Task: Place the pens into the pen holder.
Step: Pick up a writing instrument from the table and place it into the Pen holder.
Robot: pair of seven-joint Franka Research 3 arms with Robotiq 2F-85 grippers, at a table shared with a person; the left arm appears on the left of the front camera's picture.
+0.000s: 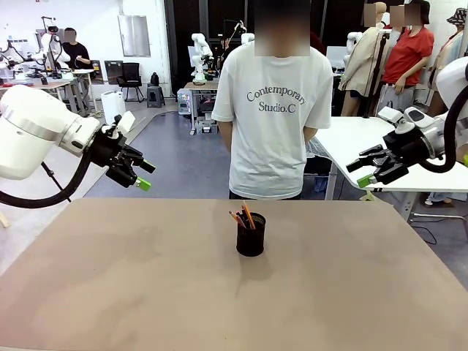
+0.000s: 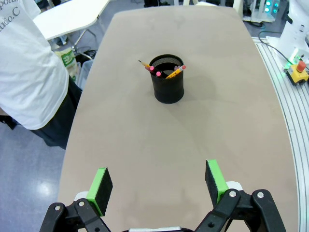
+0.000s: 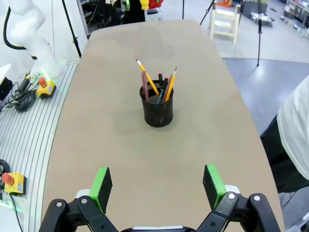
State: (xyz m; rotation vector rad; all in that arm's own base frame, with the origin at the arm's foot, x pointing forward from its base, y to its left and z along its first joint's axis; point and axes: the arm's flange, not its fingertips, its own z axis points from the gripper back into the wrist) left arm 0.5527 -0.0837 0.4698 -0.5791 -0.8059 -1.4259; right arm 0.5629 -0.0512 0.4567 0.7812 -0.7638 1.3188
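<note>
The black mesh pen holder (image 1: 251, 235) stands near the table's far middle, also seen as the pen holder (image 2: 168, 79) and the pen holder (image 3: 157, 106) in the wrist views. Several pens (image 1: 244, 216) stand inside it, leaning; among the pens (image 3: 157, 84) are orange-yellow pencils, a reddish-brown one and a black one with a red end. My left gripper (image 1: 143, 175) hangs open above the table's far left edge, with nothing between its green pads (image 2: 102, 185). My right gripper (image 1: 360, 172) hangs open off the far right, its pads (image 3: 213, 185) holding nothing.
A person in a white T-shirt (image 1: 276, 110) stands just behind the far edge of the brown table (image 1: 146, 285). A white table (image 1: 373, 146) stands behind my right arm. Emergency stop buttons (image 3: 12, 182) sit on a rail beside the table.
</note>
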